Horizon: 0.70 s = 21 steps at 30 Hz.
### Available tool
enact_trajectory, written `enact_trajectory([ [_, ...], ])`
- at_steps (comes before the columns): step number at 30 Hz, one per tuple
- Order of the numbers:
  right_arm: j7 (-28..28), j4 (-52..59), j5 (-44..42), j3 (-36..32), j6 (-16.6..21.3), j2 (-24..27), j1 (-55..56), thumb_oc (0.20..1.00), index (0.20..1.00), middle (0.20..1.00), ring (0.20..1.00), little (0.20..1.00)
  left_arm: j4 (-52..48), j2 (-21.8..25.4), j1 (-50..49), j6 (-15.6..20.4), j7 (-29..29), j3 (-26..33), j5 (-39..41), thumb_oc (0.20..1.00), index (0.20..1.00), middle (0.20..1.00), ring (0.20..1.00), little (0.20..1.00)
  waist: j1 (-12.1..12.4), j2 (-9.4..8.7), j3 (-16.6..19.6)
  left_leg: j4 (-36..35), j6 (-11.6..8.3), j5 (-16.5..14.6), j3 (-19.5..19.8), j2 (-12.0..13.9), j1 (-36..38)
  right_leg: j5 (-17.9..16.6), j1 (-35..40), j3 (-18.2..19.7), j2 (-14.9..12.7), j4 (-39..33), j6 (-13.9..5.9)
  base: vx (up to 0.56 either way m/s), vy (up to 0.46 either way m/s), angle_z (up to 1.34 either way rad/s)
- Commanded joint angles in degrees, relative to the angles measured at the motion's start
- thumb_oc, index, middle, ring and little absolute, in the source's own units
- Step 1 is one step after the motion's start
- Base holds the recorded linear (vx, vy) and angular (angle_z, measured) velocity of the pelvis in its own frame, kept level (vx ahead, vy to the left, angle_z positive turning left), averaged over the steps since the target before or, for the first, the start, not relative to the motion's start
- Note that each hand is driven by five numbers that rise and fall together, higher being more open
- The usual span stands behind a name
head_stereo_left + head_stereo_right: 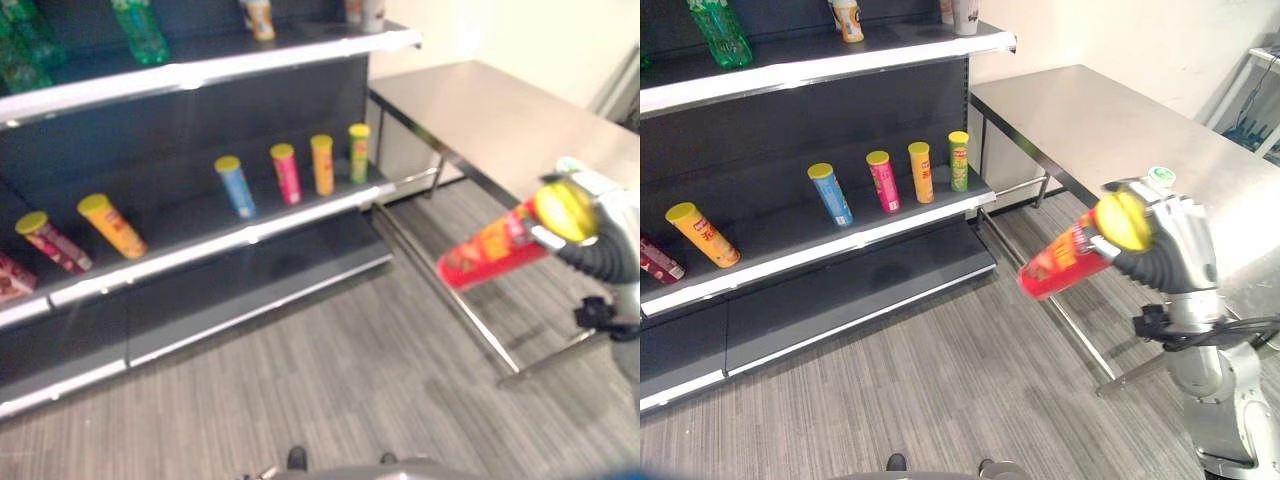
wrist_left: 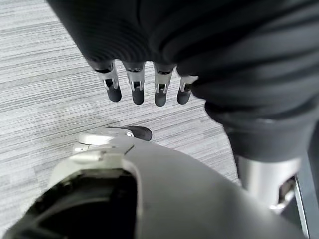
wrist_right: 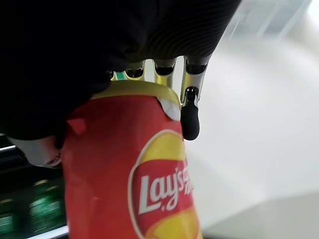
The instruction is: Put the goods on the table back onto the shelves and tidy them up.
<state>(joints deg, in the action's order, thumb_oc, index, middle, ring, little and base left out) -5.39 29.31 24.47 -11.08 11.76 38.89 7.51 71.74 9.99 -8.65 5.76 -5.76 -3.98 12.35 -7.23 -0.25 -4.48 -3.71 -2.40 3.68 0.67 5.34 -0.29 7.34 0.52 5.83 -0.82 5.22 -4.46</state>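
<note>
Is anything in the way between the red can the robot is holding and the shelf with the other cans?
Nothing visible. The right hand holds the red can in the air above open floor. The shelf has a free gap between the orange can and the blue can.

can in fingers: red, yellow lid
shelf cans: blue, pink, orange, green, yellow lids
floor: grey stripes

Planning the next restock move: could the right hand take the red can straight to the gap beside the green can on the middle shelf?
Probably yes: the right hand grips the red can, with open floor between it and the green can.
</note>
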Motion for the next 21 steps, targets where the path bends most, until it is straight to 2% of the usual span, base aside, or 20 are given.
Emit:
enact_trajectory([
  [1, 2.7, 6.3, -7.6, 1.6, 4.2, 1.2, -5.8, 0.2, 0.2, 0.2, 0.2, 0.2, -2.0, -1.6, 3.5, 1.9, -0.9, -1.5, 1.5, 1.0, 1.0, 1.0, 1.0, 1.0, 2.1, -3.74, -0.3, 12.2, 2.55, -11.9, -1.6, -7.9, 1.2, -7.0, -0.6, 3.3, 3.3, -4.1, 1.41, -0.04, 0.039, 0.05],
  [2, 3.0, 6.0, -7.7, 3.2, 3.9, 1.7, -6.9, 0.2, 0.2, 0.2, 0.2, 0.2, -2.7, -1.5, 3.4, 1.8, -0.7, -1.5, 2.1, 1.0, 1.0, 1.0, 1.0, 1.0, 2.6, -4.06, -1.2, 17.0, 2.02, -11.8, -1.9, -8.0, -0.8, -7.3, 0.1, 3.3, 2.9, -4.9, 1.65, -0.05, 0.024, 0.07],
  [3, 2.9, 5.8, -7.7, 3.3, 4.0, 1.7, -7.2, 0.2, 0.2, 0.2, 0.2, 0.2, -2.8, -1.5, 3.5, 1.8, -0.7, -1.4, 2.2, 1.0, 1.0, 1.0, 1.0, 1.0, 2.5, -4.01, -1.3, 17.9, 1.98, -12.2, -1.9, -7.9, -1.3, -7.5, 0.2, 3.2, 3.0, -5.0, 1.65, -0.03, 0.031, 0.25],
  [4, 3.3, 4.7, -8.6, 6.3, 3.6, 2.0, -8.9, 0.2, 0.2, 0.2, 0.2, 0.2, -3.2, -1.4, 3.1, 1.6, 0.0, -0.7, 3.9, 1.0, 1.0, 1.0, 1.0, 1.0, 3.6, -4.32, -2.5, 25.7, 0.94, -10.7, -1.7, -7.6, -5.2, -7.8, 1.9, 2.9, 2.2, -6.7, 2.19, 0.01, 0.044, 0.28],
  [6, 3.3, 4.5, -8.4, 6.9, 3.4, 2.2, -9.1, 0.2, 0.2, 0.2, 0.2, 0.2, -3.1, -1.5, 3.0, 1.6, 0.3, -0.1, 5.0, 1.0, 1.0, 1.0, 1.0, 1.0, 3.9, -4.5, -2.6, 27.2, 0.73, -9.9, -2.1, -6.8, -6.7, -7.8, 2.7, 2.6, 1.8, -7.4, 2.17, 0.06, 0.07, 0.26],
  [7, 3.2, 3.8, -8.0, 7.6, 2.7, 2.6, -9.0, 0.2, 0.2, 0.2, 0.2, 0.2, -3.7, -1.5, 2.7, 1.6, 0.6, 1.0, 7.1, 1.0, 1.0, 1.0, 1.0, 1.0, 4.4, -4.93, -2.4, 25.0, 1.05, -9.9, -3.4, -3.9, -7.9, -7.5, 3.5, 1.3, 0.2, -8.2, 1.83, 0.09, 0.079, 0.28],
  [8, 3.1, 3.8, -7.9, 7.7, 2.7, 2.6, -9.0, 0.2, 0.2, 0.2, 0.2, 0.2, -3.8, -1.5, 2.6, 1.6, 0.6, 1.0, 7.2, 1.0, 1.0, 1.0, 1.0, 1.0, 4.4, -4.97, -2.3, 24.8, 1.06, -9.9, -3.4, -3.9, -7.8, -7.5, 3.6, 1.3, 0.2, -8.2, 1.83, 0.13, 0.134, 0.35],
  [10, 2.4, 3.1, -6.8, 8.1, 2.3, 2.8, -9.4, 0.2, 0.2, 0.2, 0.2, 0.2, -3.3, -1.2, 2.5, 1.6, 1.0, 1.3, 7.3, 1.0, 1.0, 1.0, 1.0, 1.0, 4.8, -5.11, -1.7, 18.7, 1.37, -9.5, -3.1, -1.4, -7.2, -6.5, 3.6, 0.2, -1.4, -8.0, 1.45, 0.16, 0.209, 0.34],
  [11, 1.6, 2.8, -6.0, 8.5, 1.8, 2.8, -10.2, 0.2, 0.2, 0.2, 0.2, 0.2, -2.5, -1.3, 2.7, 1.5, 1.6, 1.0, 7.7, 1.0, 1.0, 1.0, 1.0, 1.0, 5.4, -4.29, -1.6, 11.9, -0.02, -4.5, -1.0, 1.9, -8.8, -4.8, 4.1, 0.1, -2.3, -7.4, 0.94, 0.26, 0.349, 0.25],
  [12, 0.9, 2.4, -5.5, 8.6, 1.6, 3.1, -10.7, 0.2, 0.2, 0.2, 0.2, 0.2, -2.5, -1.4, 3.0, 1.6, 2.1, 0.6, 7.9, 1.0, 1.0, 1.0, 1.0, 1.0, 5.4, -3.78, -1.6, 8.2, -0.84, -2.1, -0.2, 3.7, -10.0, -3.3, 4.3, 0.1, -2.9, -6.7, 0.73, 0.21, 0.28, 0.36],
  [13, 0.8, 2.3, -5.4, 8.7, 1.6, 3.2, -10.7, 0.2, 0.2, 0.2, 0.2, 0.2, -2.4, -1.5, 3.0, 1.6, 2.2, 0.6, 7.9, 1.0, 1.0, 1.0, 1.0, 1.0, 5.2, -3.73, -1.5, 7.3, -0.96, -1.6, 0.0, 3.7, -9.7, -3.1, 4.1, -0.1, -2.9, -6.3, 0.81, 0.15, 0.192, 0.25],
  [16, -0.6, 0.8, -4.3, 10.0, 0.4, 3.7, -12.0, 0.2, 0.2, 0.2, 0.2, 0.2, -2.6, -1.4, 3.5, 1.9, 3.7, -0.6, 6.8, 1.0, 1.0, 1.0, 1.0, 1.0, 5.7, -2.95, -1.7, 1.3, -2.71, 1.5, 1.9, 8.4, -12.3, -0.9, 5.7, 1.9, -5.3, -5.1, -0.08, 0.26, 0.357, 0.24],
  [17, -0.5, 0.5, -3.8, 10.8, -0.1, 3.8, -12.2, 0.2, 0.2, 0.2, 0.2, 0.2, -2.9, -1.3, 3.6, 1.9, 4.1, -1.4, 5.7, 1.0, 1.0, 1.0, 1.0, 1.0, 6.1, -2.3, -1.5, -0.2, -3.93, 3.1, 4.2, 10.7, -12.8, -0.6, 6.4, 3.7, -7.2, -4.9, -1.01, 0.37, 0.606, -0.2],
  [19, 0.0, 0.4, -4.1, 11.6, -0.1, 4.0, -12.7, 0.2, 0.2, 0.2, 0.2, 0.2, -2.7, -1.2, 3.4, 2.0, 4.4, -2.3, 3.8, 1.0, 1.0, 1.0, 1.0, 1.0, 6.7, -1.3, -1.2, 0.8, -4.9, 4.5, 8.9, 11.7, -13.6, -1.2, 6.4, 6.7, -8.8, -5.2, -2.14, 0.3, 0.614, -0.57],
  [20, 0.4, 0.5, -4.5, 12.2, 0.0, 4.0, -13.2, 0.2, 0.2, 0.2, 0.2, 0.2, -2.4, -1.3, 3.4, 1.8, 4.2, -2.6, 3.1, 1.0, 1.0, 1.0, 1.0, 1.0, 6.8, -0.72, -0.9, 1.7, -5.13, 4.3, 11.7, 11.1, -12.9, -1.6, 6.1, 8.1, -9.5, -5.3, -2.56, 0.16, 0.367, -0.58],
  [21, 0.5, 0.5, -4.5, 12.2, 0.0, 4.0, -13.3, 0.2, 0.2, 0.2, 0.2, 0.2, -2.4, -1.4, 3.4, 1.8, 4.2, -2.6, 3.1, 1.0, 1.0, 1.0, 1.0, 1.0, 6.8, -0.68, -0.9, 1.9, -5.14, 4.1, 11.7, 11.1, -13.0, -1.6, 6.1, 8.1, -9.4, -5.3, -2.56, 0.21, 0.631, -0.56],
])
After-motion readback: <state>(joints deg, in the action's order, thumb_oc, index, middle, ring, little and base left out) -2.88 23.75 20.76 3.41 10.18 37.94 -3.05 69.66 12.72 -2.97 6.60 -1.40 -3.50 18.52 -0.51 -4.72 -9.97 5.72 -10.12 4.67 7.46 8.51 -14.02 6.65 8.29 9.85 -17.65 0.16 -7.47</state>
